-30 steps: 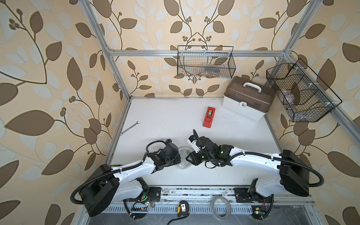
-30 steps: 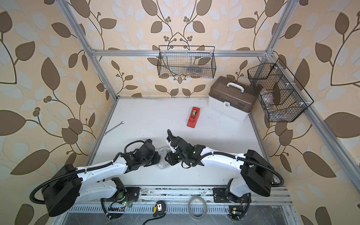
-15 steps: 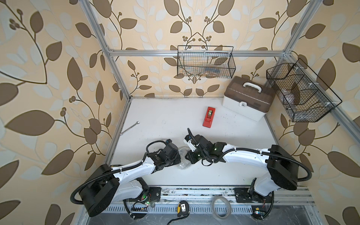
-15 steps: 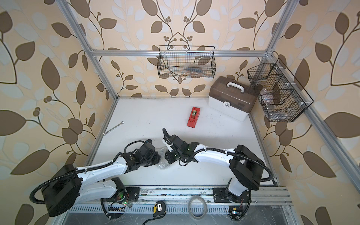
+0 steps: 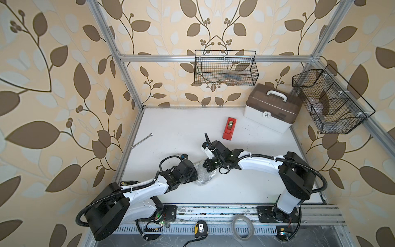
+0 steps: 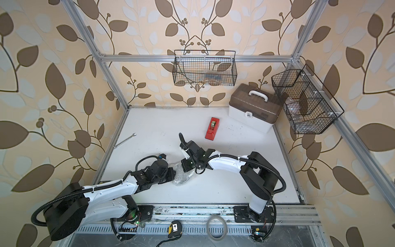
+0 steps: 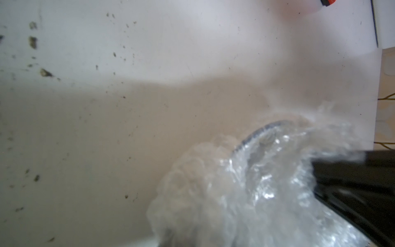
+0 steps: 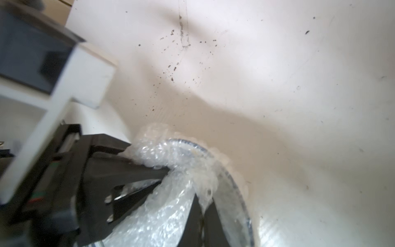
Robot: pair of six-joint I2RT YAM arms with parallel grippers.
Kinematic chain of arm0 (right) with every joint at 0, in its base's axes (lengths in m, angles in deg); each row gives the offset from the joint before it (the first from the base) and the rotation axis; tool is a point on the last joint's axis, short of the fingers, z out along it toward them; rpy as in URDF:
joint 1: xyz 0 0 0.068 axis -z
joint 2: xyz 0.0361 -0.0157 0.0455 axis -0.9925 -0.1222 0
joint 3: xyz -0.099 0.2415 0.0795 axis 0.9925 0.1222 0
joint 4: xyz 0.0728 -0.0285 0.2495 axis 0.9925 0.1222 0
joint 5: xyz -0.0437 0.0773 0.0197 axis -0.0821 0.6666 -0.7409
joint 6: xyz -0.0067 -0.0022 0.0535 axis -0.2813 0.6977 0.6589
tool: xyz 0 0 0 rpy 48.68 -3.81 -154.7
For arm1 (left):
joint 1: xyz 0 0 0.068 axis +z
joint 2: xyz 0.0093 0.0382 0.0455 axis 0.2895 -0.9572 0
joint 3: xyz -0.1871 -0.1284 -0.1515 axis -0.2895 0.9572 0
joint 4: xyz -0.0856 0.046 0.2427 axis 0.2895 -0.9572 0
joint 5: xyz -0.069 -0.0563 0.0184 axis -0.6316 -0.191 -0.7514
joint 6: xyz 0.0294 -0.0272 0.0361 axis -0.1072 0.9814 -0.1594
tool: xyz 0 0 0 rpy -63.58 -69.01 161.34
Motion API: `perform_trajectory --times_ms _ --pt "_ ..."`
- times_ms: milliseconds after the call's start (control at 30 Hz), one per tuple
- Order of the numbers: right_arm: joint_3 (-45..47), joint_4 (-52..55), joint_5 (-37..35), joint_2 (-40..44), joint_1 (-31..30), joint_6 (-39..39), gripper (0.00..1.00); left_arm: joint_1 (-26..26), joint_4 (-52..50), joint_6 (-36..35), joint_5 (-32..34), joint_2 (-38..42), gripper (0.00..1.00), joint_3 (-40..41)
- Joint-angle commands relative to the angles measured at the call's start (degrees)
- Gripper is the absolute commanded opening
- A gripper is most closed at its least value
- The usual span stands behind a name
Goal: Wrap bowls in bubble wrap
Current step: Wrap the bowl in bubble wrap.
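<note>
A: Where is the small round clear glass bowl (image 8: 226,201)?
B: Inside the crumpled clear bubble wrap (image 8: 162,213), just beyond the right gripper (image 8: 202,205), which pinches the wrap shut. The left gripper (image 8: 147,159) clamps the opposite side.

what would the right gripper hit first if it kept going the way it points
The bubble wrap: the right gripper is shut on it. Past that, likely the bowl inside, though depth is unclear.

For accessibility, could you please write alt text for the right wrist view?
Clear bubble wrap bunches around a small round clear glass bowl, pinched by the shut right pincer; the left pincer grips the wrap, against a white tabletop.
</note>
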Motion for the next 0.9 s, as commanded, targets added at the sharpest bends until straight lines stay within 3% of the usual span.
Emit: perform_trajectory --times_ms 0,200,300,400,700,800,867 --pt "-2.2 0.8 -5.2 -3.1 0.5 -1.3 0.0 -0.8 -4.6 -0.5 0.5 1.3 0.0 1.2" --pt "-1.8 -1.5 -6.6 -5.4 0.1 -0.3 0.0 -0.9 -4.6 -0.3 0.5 2.3 0.0 1.3" --pt "-2.1 -3.2 -5.5 -5.5 -0.5 0.1 0.0 -0.9 -4.7 -0.3 0.6 2.0 0.1 0.6" --pt "-2.7 -4.5 -4.1 -5.5 -1.2 0.6 0.0 -1.0 -5.6 -0.3 0.7 1.6 0.14 -0.7" --pt "-3.4 -8.7 -1.6 -6.1 -2.7 1.6 0.0 -1.4 -4.2 -2.0 -1.5 -5.1 0.0 -4.7" --pt "-3.3 -9.1 -2.8 -6.8 -2.7 1.9 0.0 -1.9 -3.5 -2.4 -2.0 -8.4 0.0 -6.4" --pt "-3.2 -8.5 -4.8 -7.3 -2.5 2.6 0.0 -2.0 -3.4 -2.1 -1.8 -9.3 0.08 -6.9"
